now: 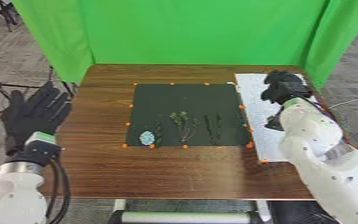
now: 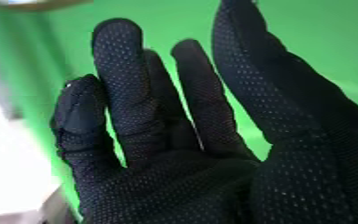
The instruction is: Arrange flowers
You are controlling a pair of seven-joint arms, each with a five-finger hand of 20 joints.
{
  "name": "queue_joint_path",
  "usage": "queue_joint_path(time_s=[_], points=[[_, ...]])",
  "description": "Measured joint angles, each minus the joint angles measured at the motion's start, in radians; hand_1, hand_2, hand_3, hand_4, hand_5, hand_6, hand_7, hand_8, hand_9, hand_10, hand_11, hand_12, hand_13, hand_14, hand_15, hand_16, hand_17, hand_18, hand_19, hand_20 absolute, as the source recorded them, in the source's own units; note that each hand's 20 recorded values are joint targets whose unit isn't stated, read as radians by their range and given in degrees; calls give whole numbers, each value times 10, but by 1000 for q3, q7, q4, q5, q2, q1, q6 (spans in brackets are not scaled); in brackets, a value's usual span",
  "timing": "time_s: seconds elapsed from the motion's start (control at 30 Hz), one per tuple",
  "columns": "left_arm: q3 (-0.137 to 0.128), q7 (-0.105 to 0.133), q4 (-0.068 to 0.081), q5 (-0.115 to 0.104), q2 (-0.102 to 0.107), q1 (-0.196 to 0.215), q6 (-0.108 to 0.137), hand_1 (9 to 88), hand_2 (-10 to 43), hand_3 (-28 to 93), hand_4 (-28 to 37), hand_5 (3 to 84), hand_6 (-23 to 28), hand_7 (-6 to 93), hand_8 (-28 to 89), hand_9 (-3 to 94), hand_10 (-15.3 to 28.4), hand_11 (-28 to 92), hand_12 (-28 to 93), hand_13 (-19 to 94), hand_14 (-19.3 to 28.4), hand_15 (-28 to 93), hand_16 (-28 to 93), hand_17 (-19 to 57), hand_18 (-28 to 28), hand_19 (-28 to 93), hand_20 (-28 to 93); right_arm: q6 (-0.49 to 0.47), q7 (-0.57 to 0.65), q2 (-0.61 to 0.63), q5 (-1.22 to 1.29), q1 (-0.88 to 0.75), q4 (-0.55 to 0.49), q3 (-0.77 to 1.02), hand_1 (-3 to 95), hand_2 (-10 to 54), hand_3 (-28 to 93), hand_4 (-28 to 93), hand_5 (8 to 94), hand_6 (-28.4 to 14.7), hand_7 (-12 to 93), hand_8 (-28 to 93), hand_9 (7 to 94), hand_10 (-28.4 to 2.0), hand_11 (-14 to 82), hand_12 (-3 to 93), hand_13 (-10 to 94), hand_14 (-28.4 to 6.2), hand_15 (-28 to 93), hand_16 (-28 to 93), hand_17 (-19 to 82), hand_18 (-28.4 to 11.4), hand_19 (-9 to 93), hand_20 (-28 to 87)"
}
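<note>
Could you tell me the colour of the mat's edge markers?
The markers are orange, clearest in the head view.

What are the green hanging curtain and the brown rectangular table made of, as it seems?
The green hanging curtain looks like matte cloth: it falls in soft folds. The brown rectangular table seems wooden, or perhaps wood-look laminate, with a smooth finish: streaky grain shows.

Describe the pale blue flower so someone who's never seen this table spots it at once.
On the brown wooden table, find the big dark mat around the middle. The pale blue flower lies by its near corner on the robot's left. It is light and rounded, unlike the thin green sprigs to its right.
</note>
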Motion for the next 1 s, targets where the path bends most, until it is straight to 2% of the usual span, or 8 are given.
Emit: queue_joint_path(time_s=[0.07,0.2,0.4,0.53,0.7,0.8,0.9,1.0], points=[[-1,6,0,-1,1,4,-1,269,129,712,-283,393,76,196,-102,316,139,254,112,212,131,415,-74,-57,135,353,140,-39,9,15,-2,-12,33,40,528,-95,755,-283,467,-64,165,-128,429,-147,123,117,550,-130,624,289,312,-252,857,427],[2,5,5,-3,11,-1,-1,261,137,713,-283,393,76,199,-102,316,138,255,115,212,132,416,-71,-57,135,352,141,-35,42,38,8,-24,73,62,500,-95,772,-283,467,-65,163,-129,430,-146,123,115,554,-137,636,275,309,-253,855,430],[19,2,17,-3,34,-41,-1,270,136,718,-283,396,76,203,-103,317,138,258,117,212,133,421,-70,-56,134,352,142,-40,48,64,41,-55,71,97,508,-95,771,-282,466,-69,152,-127,431,-145,119,108,558,-131,638,269,307,-254,852,430],[28,1,18,-3,36,-61,-1,272,135,717,-283,396,76,204,-104,318,139,260,117,212,132,420,-71,-56,135,352,142,-82,66,69,67,-58,75,115,531,-95,754,-282,473,-70,151,-126,437,-140,117,106,571,-118,620,289,302,-255,845,431],[36,-1,17,-3,36,-65,-3,272,135,716,-283,397,77,203,-104,318,139,261,116,213,131,421,-71,-56,135,353,143,-167,69,70,112,-61,80,143,552,-95,742,-283,475,-67,153,-126,441,-132,115,104,580,-105,609,315,293,-254,836,434],[40,-2,17,-3,36,-68,-4,272,135,716,-283,397,77,204,-104,318,139,261,116,213,131,421,-72,-56,135,352,143,-171,67,71,120,-64,86,144,561,-95,736,-283,475,-64,155,-127,440,-129,115,104,583,-103,611,322,291,-253,831,434],[41,-3,17,-2,36,-71,-6,217,177,688,-283,398,78,200,-104,319,139,259,113,218,130,411,-77,-56,136,350,141,-170,64,71,119,-65,94,139,563,-95,733,-283,470,-64,154,-129,429,-127,111,102,585,-104,617,327,291,-253,829,434],[41,-2,17,-4,35,-71,-11,217,187,651,-283,399,78,194,-102,320,140,255,111,218,130,403,-79,-56,137,348,140,-166,59,71,119,-62,114,122,563,-95,732,-283,446,-63,156,-129,404,-127,126,98,586,-104,623,323,293,-251,829,434]])
